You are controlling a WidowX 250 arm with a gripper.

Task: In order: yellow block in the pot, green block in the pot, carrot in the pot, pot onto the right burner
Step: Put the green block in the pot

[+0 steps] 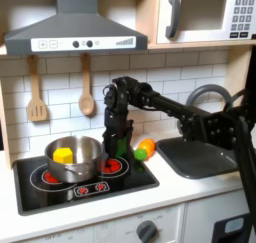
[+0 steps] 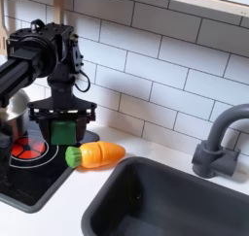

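The steel pot (image 1: 80,159) stands on the left burner of the black cooktop (image 1: 140,179), and its edge also shows in the second exterior view, pot (image 2: 10,116). A yellow block (image 1: 62,155) lies inside it. To the pot's right in the first exterior view, my gripper (image 1: 119,144) points down over the right burner (image 1: 112,168). In the second exterior view the gripper (image 2: 64,135) is shut on the green block (image 2: 64,132), low over the cooktop. The carrot (image 1: 146,148) lies just right of the gripper off the cooktop's edge, carrot (image 2: 97,154), green tip toward the gripper.
A dark sink (image 1: 200,157) with a grey faucet (image 2: 216,143) sits to the right in both exterior views. Two wooden utensils (image 1: 86,87) hang on the tiled wall behind the stove. A range hood (image 1: 75,29) and a microwave (image 1: 205,15) are overhead.
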